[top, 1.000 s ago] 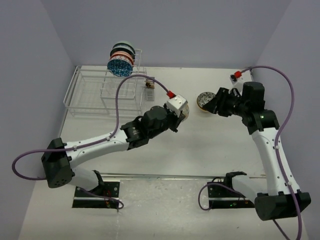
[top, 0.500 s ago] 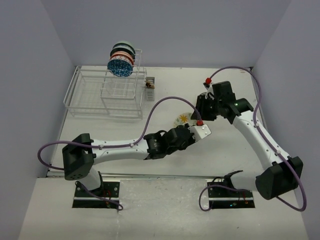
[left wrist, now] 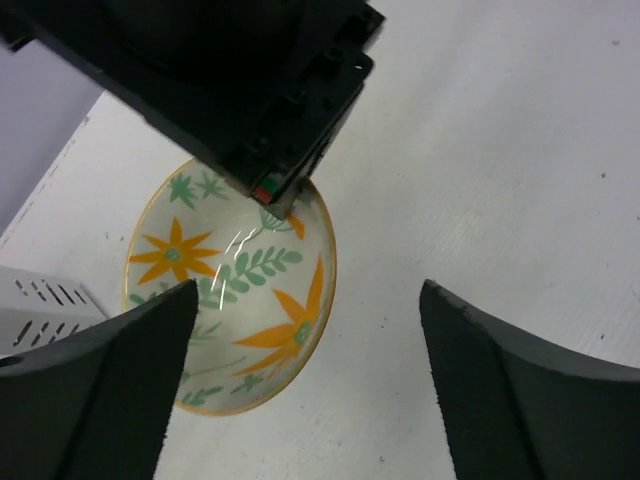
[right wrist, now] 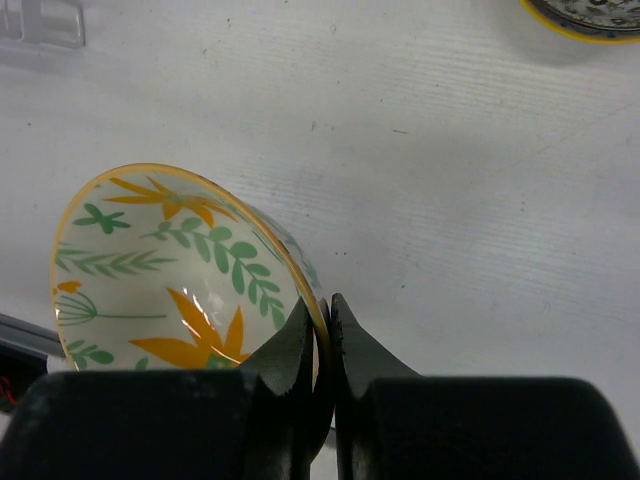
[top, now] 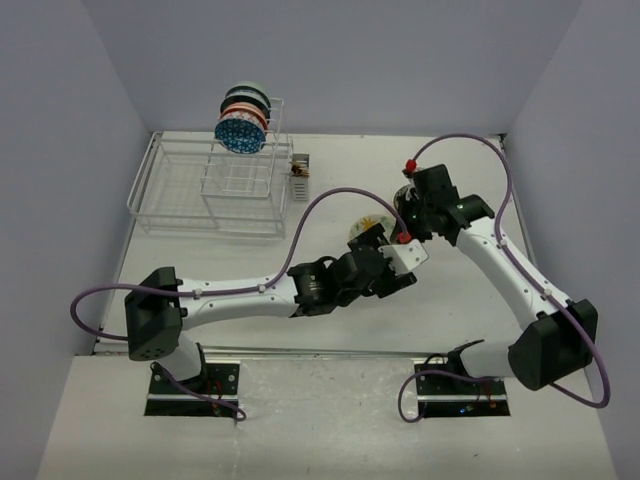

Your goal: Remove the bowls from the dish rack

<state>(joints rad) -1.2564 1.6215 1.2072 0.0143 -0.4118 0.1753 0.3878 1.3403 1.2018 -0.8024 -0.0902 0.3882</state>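
A cream bowl with orange flowers and green leaves (top: 366, 231) sits tilted at mid-table. My right gripper (right wrist: 326, 318) is shut on its yellow rim, one finger inside and one outside. In the top view the right gripper (top: 405, 217) comes at the bowl from the right. My left gripper (left wrist: 310, 385) is open, its fingers (left wrist: 110, 400) wide apart, with the bowl (left wrist: 232, 300) near the left finger and its rim between them. Several bowls (top: 242, 118) stand on edge in the tall frame of the white wire dish rack (top: 200, 190) at the back left.
Only the edge of a yellow-rimmed patterned bowl (right wrist: 590, 15) shows, on the table just beyond the held one. A small grey cutlery cup (top: 299, 175) hangs at the rack's right end. Both arms crowd the middle, the left gripper (top: 388, 248) close to the right one.
The left arm carried the floral bowl to mid-table and has just opened, letting it go. The right gripper swung in from the right and shut on the bowl's rim.
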